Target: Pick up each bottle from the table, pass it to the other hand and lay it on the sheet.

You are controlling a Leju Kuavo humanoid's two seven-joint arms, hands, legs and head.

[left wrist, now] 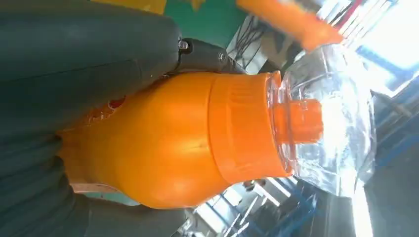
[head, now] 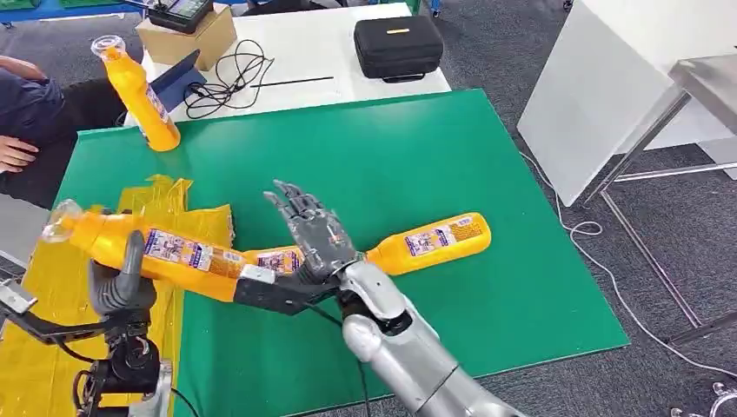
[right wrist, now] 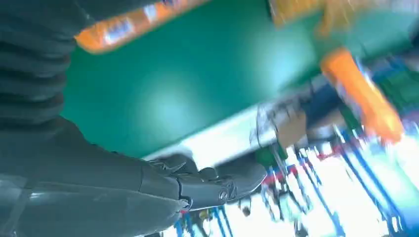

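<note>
My left hand [head: 122, 282] grips an orange bottle [head: 174, 252] with a clear cap, held aslant above the yellow sheet [head: 52, 300]. Close up, that bottle [left wrist: 197, 143] shows its shoulder and cap, with the left hand [left wrist: 74, 74] wrapped around its body. My right hand [head: 311, 233] is beside the bottle's base with its fingers spread and holds nothing. Its wrist camera mount reaches toward the base. Just behind it a second orange bottle [head: 434, 241] lies on the green mat [head: 391, 156]. A third bottle [head: 143, 100] stands tilted at the mat's far left corner. The right wrist view is blurred and shows the right hand's fingers [right wrist: 212, 185].
A person's hand and dark sleeve [head: 22, 130] are at the left edge. A white table behind the mat holds a black case [head: 398, 45], a cardboard box [head: 187, 36] and cables [head: 228, 74]. A white panel [head: 600, 104] and metal legs stand to the right.
</note>
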